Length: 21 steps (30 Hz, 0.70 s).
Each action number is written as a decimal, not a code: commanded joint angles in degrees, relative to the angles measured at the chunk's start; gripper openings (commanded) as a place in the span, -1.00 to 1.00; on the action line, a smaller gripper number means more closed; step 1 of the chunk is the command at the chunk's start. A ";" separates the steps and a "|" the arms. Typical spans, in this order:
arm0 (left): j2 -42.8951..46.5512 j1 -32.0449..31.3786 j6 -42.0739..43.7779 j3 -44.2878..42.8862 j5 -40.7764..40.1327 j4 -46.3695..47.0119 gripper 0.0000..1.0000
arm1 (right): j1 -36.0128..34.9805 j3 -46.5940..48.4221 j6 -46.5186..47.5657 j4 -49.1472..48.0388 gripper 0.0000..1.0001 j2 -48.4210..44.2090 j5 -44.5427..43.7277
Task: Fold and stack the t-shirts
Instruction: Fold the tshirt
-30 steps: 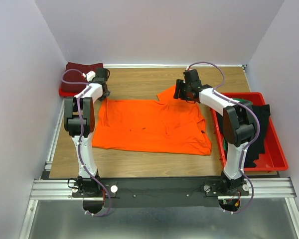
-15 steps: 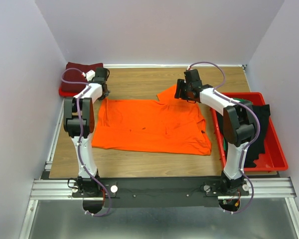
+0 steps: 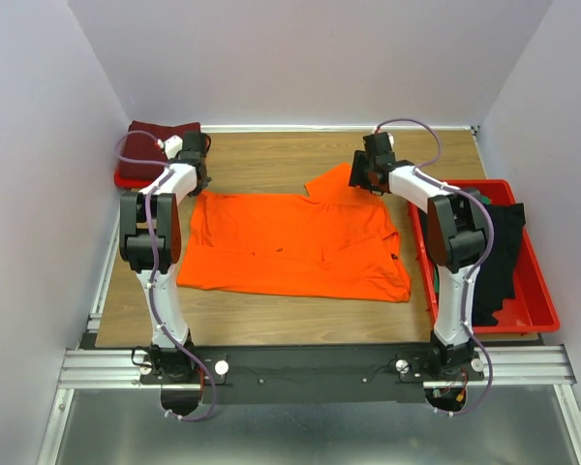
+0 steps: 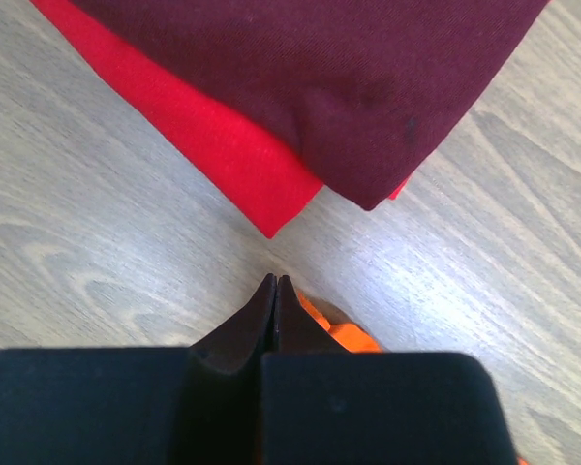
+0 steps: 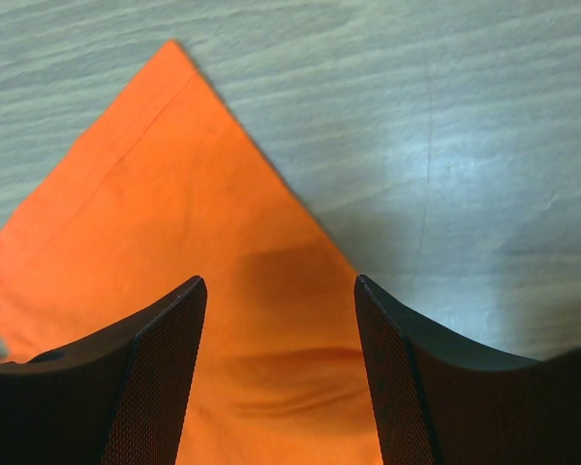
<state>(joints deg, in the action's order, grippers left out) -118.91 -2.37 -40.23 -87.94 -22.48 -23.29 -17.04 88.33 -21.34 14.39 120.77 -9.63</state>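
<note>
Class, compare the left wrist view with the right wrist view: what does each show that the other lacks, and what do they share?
Left wrist only: the maroon t-shirt folded on a red layer, and the left gripper shut, apparently pinching orange cloth. Right wrist only: the right gripper open over a pointed corner. Both: the orange t-shirt and the wooden table.

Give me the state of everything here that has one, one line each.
orange t-shirt, unfolded, spread flat on the table.
maroon t-shirt, folded, lying on the red t-shirt.
red t-shirt, folded, bottom of that stack.
black t-shirt, unfolded, heaped in the red tray.
left gripper, shut at the orange t-shirt's corner.
right gripper, open over its far point.
</note>
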 commanded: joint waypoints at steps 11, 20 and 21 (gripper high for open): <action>1.05 0.00 1.56 1.37 -0.55 2.55 -1.00 | 0.34 5.72 2.01 -0.86 0.26 8.34 -2.77; 0.70 0.00 1.38 1.37 -0.20 3.07 -1.00 | 0.25 4.30 0.69 -0.77 -0.73 7.47 -4.61; 0.53 0.09 1.29 1.37 -0.28 3.07 -1.00 | 0.25 4.48 0.95 -0.77 -0.78 6.77 -5.13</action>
<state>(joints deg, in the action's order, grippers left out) -118.91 -2.37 -39.03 -86.96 -22.35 -21.52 -16.86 93.62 -20.05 13.26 127.57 -12.49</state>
